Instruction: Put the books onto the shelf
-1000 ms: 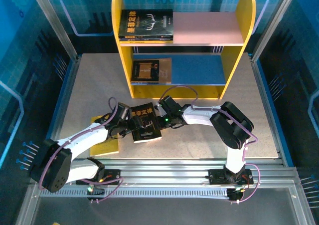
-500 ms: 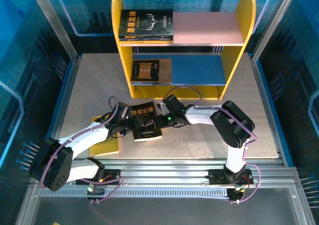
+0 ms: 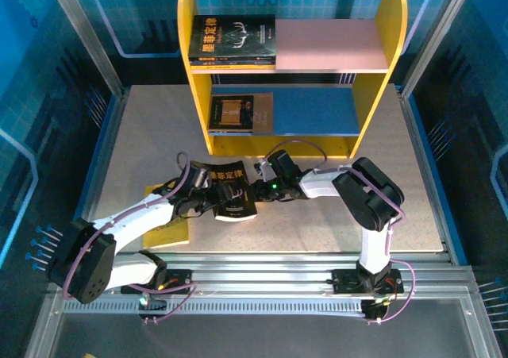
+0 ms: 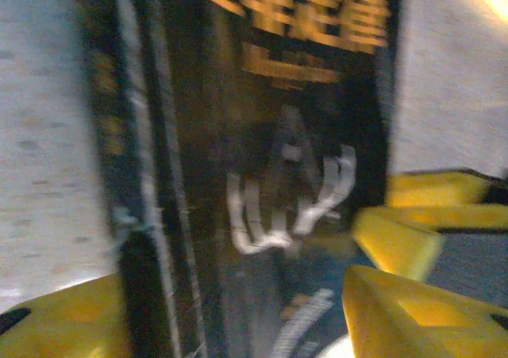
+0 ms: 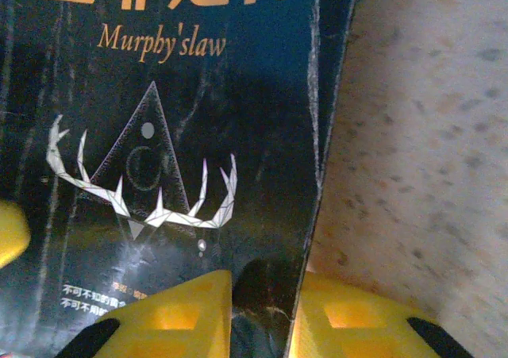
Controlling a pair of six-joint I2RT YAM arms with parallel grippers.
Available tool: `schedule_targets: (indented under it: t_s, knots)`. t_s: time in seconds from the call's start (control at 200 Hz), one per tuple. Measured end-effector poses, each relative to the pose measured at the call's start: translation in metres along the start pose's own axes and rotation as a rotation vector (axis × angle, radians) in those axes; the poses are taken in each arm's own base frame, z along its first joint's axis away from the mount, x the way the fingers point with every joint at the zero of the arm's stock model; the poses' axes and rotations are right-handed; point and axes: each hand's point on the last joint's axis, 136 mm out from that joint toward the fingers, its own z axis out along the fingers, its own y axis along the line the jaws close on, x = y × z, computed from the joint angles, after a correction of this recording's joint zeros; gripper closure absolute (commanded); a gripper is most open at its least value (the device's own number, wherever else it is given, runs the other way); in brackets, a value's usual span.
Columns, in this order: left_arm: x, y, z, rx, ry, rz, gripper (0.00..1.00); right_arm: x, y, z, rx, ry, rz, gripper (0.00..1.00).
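Black and glossy, the paperback (image 5: 182,136) in the right wrist view carries large orange Chinese characters along the top, "Murphy'slaw" in orange italics under them, and a white line drawing of antlers across a thin triangle. Small white Chinese print sits near its lower edge, too fine to read.

This black paperback (image 3: 230,193) is on the speckled table (image 3: 317,215), in front of the shelf (image 3: 186,72) and apart from it, between the two arms. The right gripper (image 3: 255,190) has its yellow fingers (image 5: 190,310) pinched on the book's right edge, one above the cover and one beyond it. The left gripper (image 3: 200,199) is at the opposite edge. Its wrist view is blurred, and whether its fingers (image 4: 397,310) grip the book (image 4: 262,136) I cannot tell.

On the shelf's pink upper board (image 3: 333,44) a stack of black antler books (image 3: 232,39) lies flat at the left end. A brown-black book (image 3: 240,112) lies at the left of the blue lower board (image 3: 317,108). A yellow book (image 3: 171,229) lies on the table under the left arm.
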Motion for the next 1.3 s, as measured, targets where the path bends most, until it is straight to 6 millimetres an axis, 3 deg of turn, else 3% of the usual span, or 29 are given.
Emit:
schedule_targets:
  t_s: [0.085,0.18,0.65,1.066,1.146,1.301]
  knots:
    - [-0.004,-0.019,-0.003,0.066,0.001,0.017,0.41,0.000,0.007,0.005,-0.058,0.003,0.006,0.74]
    - [-0.004,-0.026,-0.004,0.089,0.005,0.022,0.41,-0.001,0.010,0.007,-0.092,0.000,0.022,0.74]
    - [-0.004,-0.008,-0.009,-0.022,0.020,0.052,0.46,0.003,0.011,0.006,-0.126,-0.012,-0.006,0.75]
    - [-0.011,-0.001,-0.025,-0.061,0.009,0.084,0.41,0.008,0.011,0.005,-0.116,0.023,-0.028,0.75]
    - [-0.011,0.001,-0.026,-0.066,0.010,0.085,0.48,0.009,0.012,0.005,-0.116,0.025,-0.027,0.74]
    - [-0.011,0.004,-0.026,-0.075,0.013,0.089,0.71,0.009,0.012,0.005,-0.117,0.029,-0.028,0.71]
